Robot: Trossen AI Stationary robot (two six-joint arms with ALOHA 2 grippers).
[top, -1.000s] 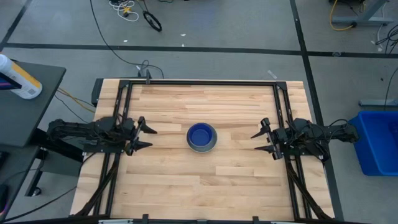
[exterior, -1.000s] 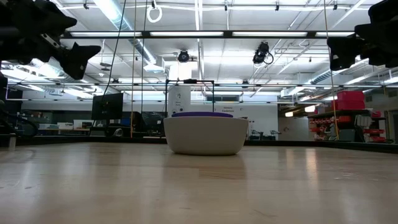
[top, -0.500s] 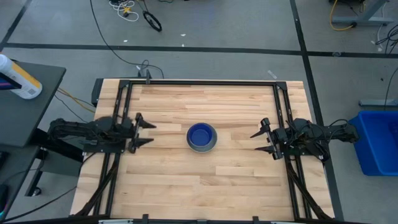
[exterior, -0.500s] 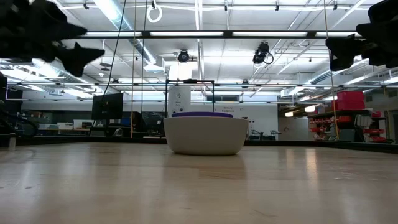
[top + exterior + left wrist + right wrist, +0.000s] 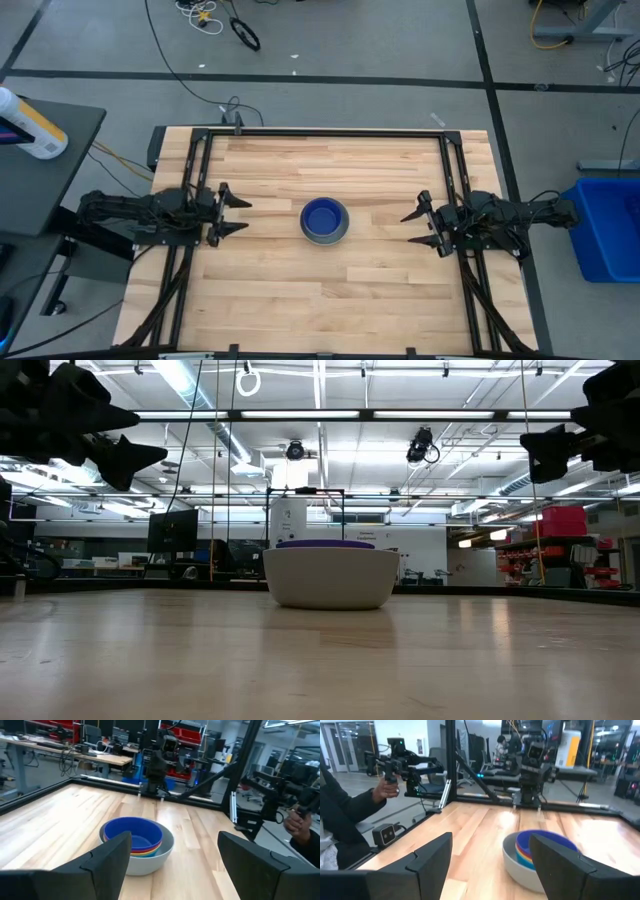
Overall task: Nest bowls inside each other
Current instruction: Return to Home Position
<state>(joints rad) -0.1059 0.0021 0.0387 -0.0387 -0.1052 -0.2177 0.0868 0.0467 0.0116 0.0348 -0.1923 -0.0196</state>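
The bowls (image 5: 325, 219) stand as one nested stack on their base at the table's middle: a grey outer bowl (image 5: 150, 861) holds yellow, red and light blue rims, with a dark blue bowl (image 5: 134, 833) on top. The right wrist view shows the same stack (image 5: 535, 857). My left gripper (image 5: 232, 215) hovers open at the table's left side, pointing level at the stack. My right gripper (image 5: 420, 227) hovers open at the right side, also pointing level at it. Neither touches anything.
A black frame (image 5: 330, 133) runs along the table's far edge and down both sides. A person holding a control handle (image 5: 395, 762) is beyond the table. Bare wood lies all around the stack.
My left gripper has rolled slightly at the wrist while staying in place. The stack of bowls has kept still.
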